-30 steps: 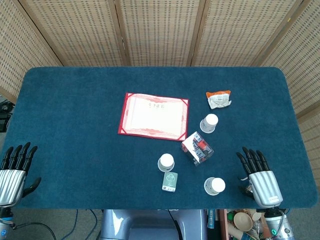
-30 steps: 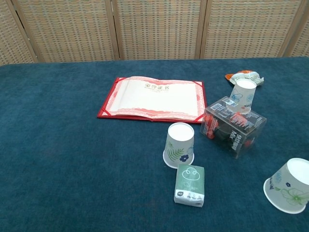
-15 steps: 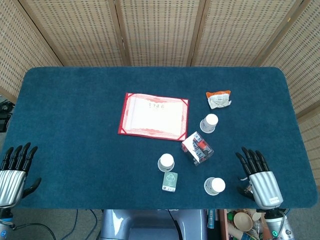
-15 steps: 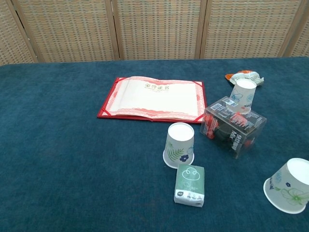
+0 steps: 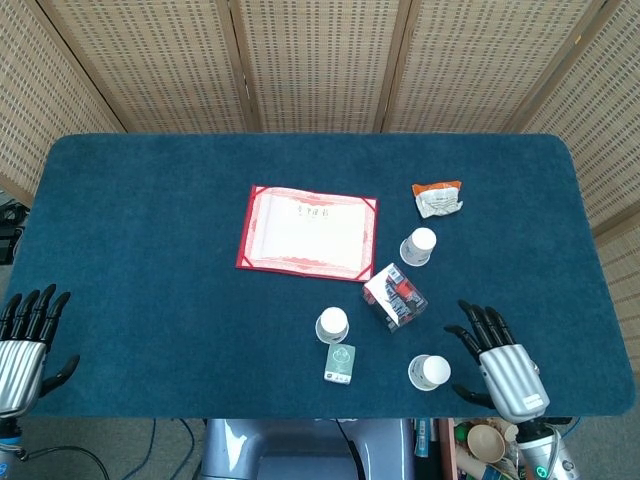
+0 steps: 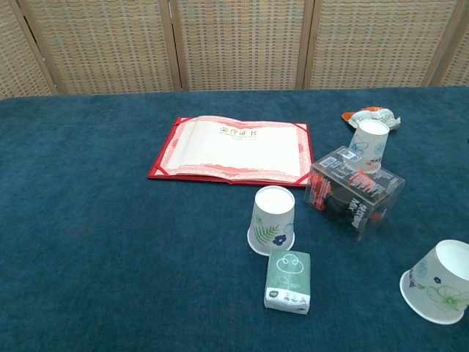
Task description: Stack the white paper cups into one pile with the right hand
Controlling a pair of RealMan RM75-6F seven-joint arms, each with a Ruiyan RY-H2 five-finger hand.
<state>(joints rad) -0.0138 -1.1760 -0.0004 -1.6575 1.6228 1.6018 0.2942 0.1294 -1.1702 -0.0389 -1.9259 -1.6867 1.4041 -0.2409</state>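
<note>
Three white paper cups stand upside down on the blue table. One cup (image 5: pixel 331 324) (image 6: pixel 272 219) is near the middle front, one cup (image 5: pixel 429 372) (image 6: pixel 441 282) at the front right, and one cup (image 5: pixel 418 246) (image 6: pixel 368 145) farther back beside a snack packet. My right hand (image 5: pixel 498 352) hovers open, fingers spread, just right of the front right cup, apart from it. At the table's front left corner, my left hand (image 5: pixel 26 342) is open and holds nothing. Neither hand shows in the chest view.
A red certificate folder (image 5: pixel 308 232) (image 6: pixel 231 149) lies open at the centre. A clear plastic box (image 5: pixel 395 296) (image 6: pixel 355 191) sits between the cups. A green tissue pack (image 5: pixel 340 363) (image 6: pixel 288 280) lies before the middle cup. An orange and white packet (image 5: pixel 438 198) (image 6: pixel 371 116) is at the back right.
My right hand has shifted left toward the front right cup. My left hand has stayed in place. The cups have not moved.
</note>
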